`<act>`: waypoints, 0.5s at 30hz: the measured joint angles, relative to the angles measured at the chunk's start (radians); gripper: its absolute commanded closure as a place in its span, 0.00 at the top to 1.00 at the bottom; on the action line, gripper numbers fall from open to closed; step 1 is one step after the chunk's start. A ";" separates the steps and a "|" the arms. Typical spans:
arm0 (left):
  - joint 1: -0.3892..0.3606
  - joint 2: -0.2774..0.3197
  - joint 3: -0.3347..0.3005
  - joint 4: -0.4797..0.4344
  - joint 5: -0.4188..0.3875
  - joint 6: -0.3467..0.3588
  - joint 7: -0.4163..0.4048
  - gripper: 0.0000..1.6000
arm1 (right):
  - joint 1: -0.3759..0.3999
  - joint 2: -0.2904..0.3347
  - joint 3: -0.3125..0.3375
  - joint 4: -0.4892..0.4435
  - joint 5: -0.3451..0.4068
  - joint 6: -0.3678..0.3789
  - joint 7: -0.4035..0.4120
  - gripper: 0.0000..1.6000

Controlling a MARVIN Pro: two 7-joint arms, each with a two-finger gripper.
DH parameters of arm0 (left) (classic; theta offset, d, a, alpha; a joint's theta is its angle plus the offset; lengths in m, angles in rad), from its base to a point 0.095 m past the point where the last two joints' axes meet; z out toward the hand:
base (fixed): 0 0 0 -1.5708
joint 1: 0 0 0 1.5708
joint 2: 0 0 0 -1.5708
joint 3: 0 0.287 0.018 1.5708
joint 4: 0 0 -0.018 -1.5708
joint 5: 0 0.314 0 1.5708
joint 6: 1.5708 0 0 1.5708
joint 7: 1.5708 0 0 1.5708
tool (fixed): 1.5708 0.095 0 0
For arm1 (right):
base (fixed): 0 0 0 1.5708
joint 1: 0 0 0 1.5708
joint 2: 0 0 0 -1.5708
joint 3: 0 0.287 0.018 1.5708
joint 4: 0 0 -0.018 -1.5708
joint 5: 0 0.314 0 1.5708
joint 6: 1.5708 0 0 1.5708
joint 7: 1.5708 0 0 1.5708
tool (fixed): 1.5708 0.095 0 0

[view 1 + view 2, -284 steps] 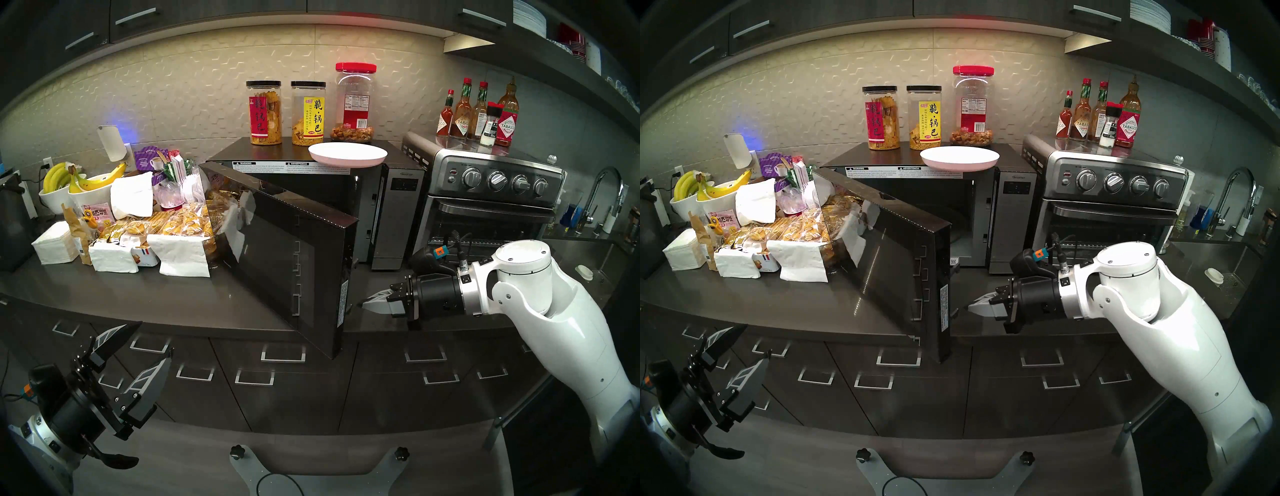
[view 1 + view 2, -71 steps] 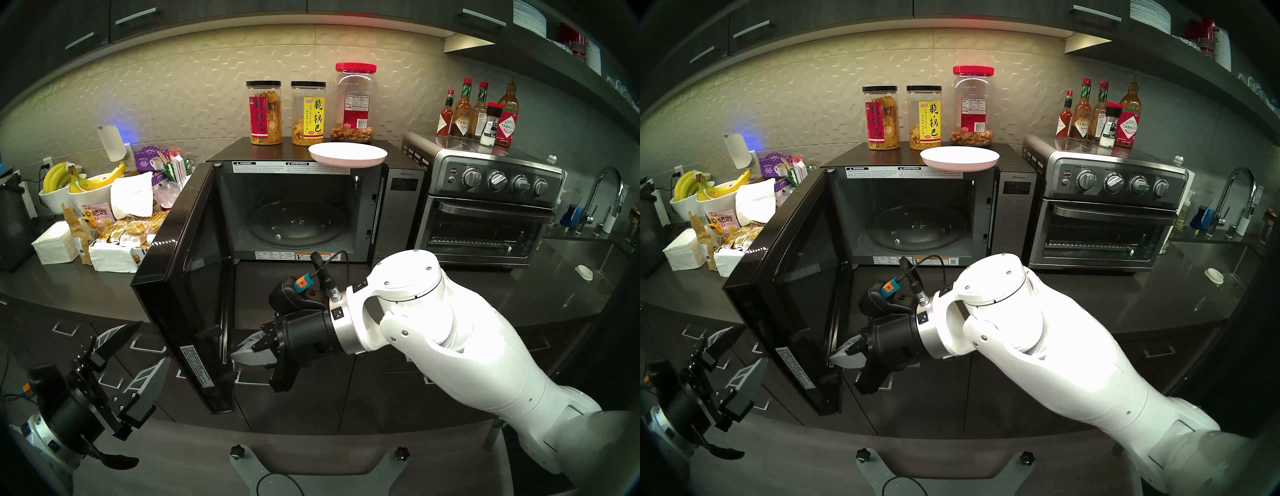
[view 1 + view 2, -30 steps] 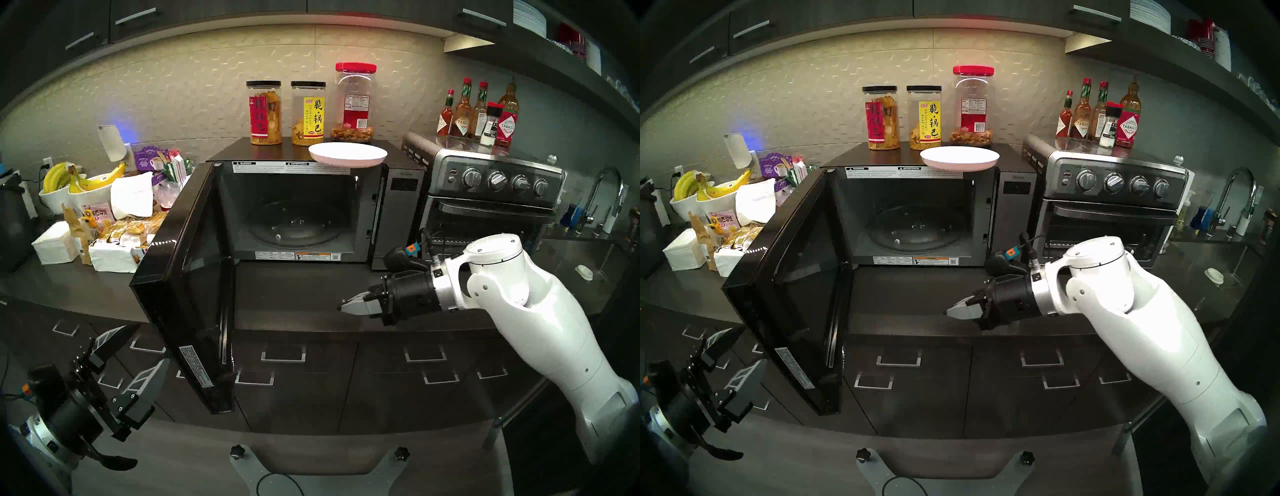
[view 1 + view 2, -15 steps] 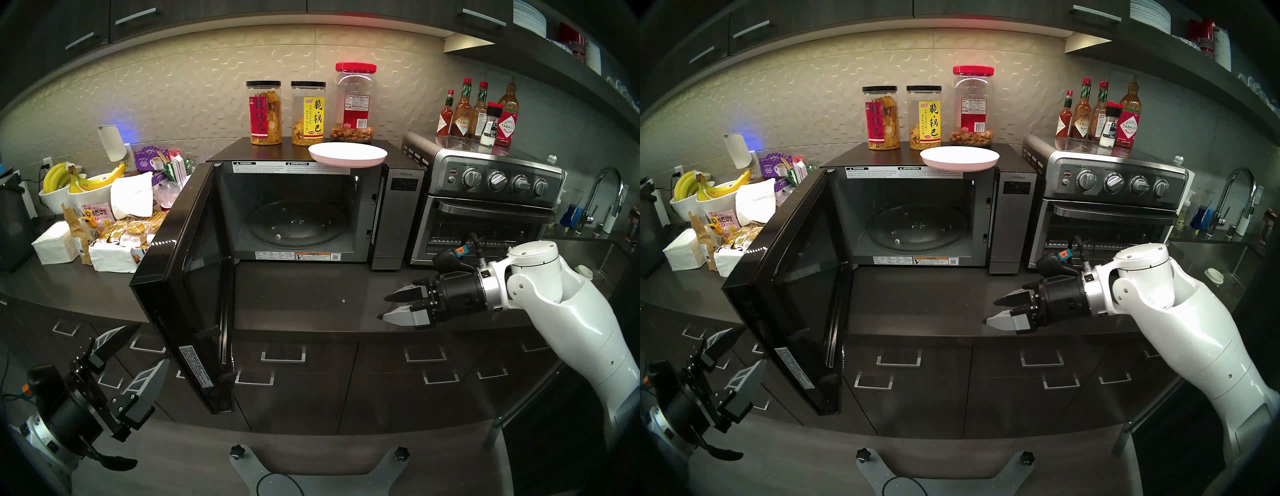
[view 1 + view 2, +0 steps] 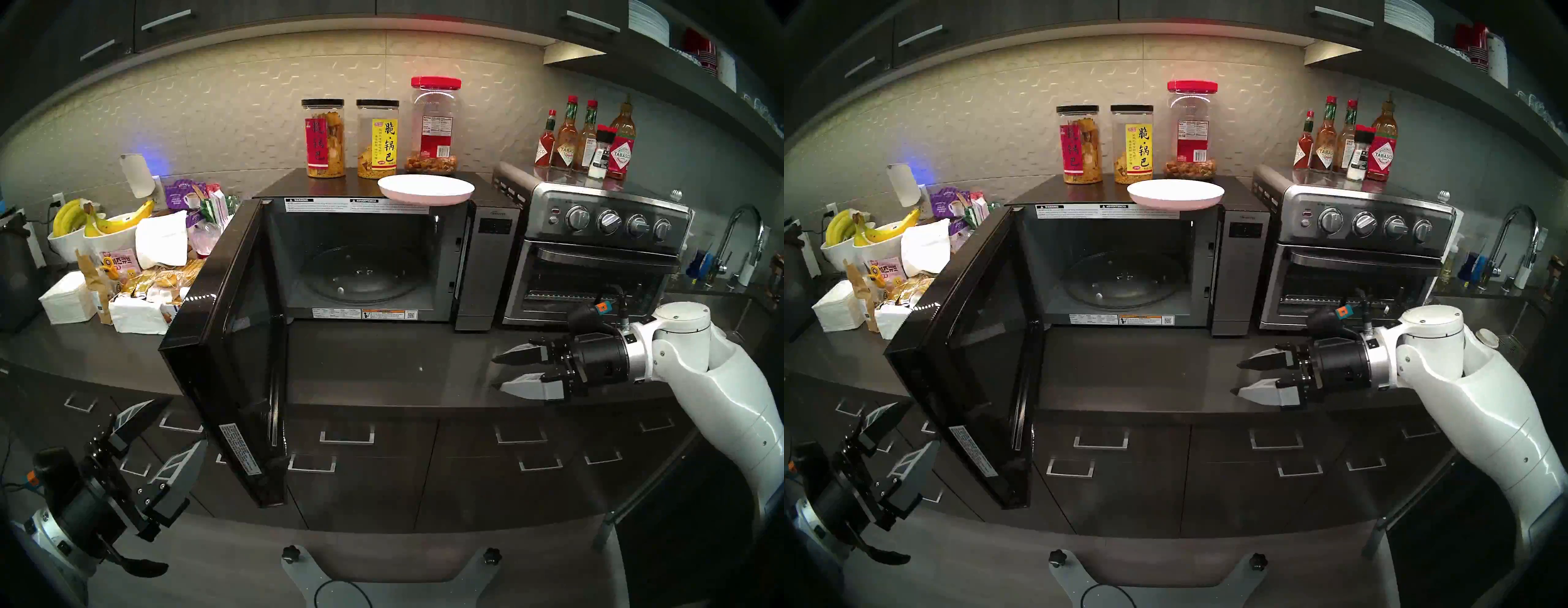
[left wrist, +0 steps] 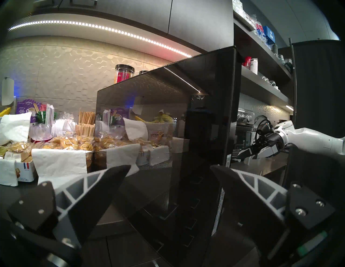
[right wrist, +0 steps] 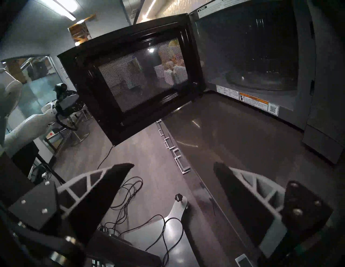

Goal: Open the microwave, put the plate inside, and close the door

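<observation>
The black microwave [image 5: 485, 263] stands on the counter with its door [image 5: 229, 339] swung wide to the left, baring the empty glass turntable [image 5: 365, 276]. The white plate [image 5: 425, 189] rests on the microwave's top, at the front right, overhanging the edge a little. My right gripper [image 5: 495, 373] hovers open and empty over the counter, right of the cavity and in front of the toaster oven. My left gripper [image 5: 186, 420] hangs open and empty below the counter edge, left of the door. The right wrist view faces the door's inner side [image 7: 145, 78].
Three snack jars [image 5: 377, 138] stand behind the plate. A steel toaster oven [image 5: 594, 254] with sauce bottles [image 5: 585, 140] on top sits to the right, a sink [image 5: 721, 322] beyond it. Snack packs, napkins and bananas [image 5: 102, 220] crowd the counter left of the door.
My right gripper has drawn back to the right, away from the door, and gone from shut to open. The door has swung from partly open to wide open; the plate and left arm have not moved.
</observation>
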 measured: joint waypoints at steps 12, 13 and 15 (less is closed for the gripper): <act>-0.002 -0.002 0.000 0.000 0.001 0.001 -0.001 1.00 | -0.072 -0.013 0.068 -0.017 0.003 -0.066 -0.030 1.00; -0.003 -0.002 0.000 0.000 0.001 0.002 -0.001 1.00 | -0.077 -0.013 0.074 -0.018 0.004 -0.069 -0.031 1.00; -0.003 -0.002 0.000 0.000 0.001 0.002 -0.001 1.00 | -0.086 -0.013 0.083 -0.019 0.005 -0.073 -0.034 1.00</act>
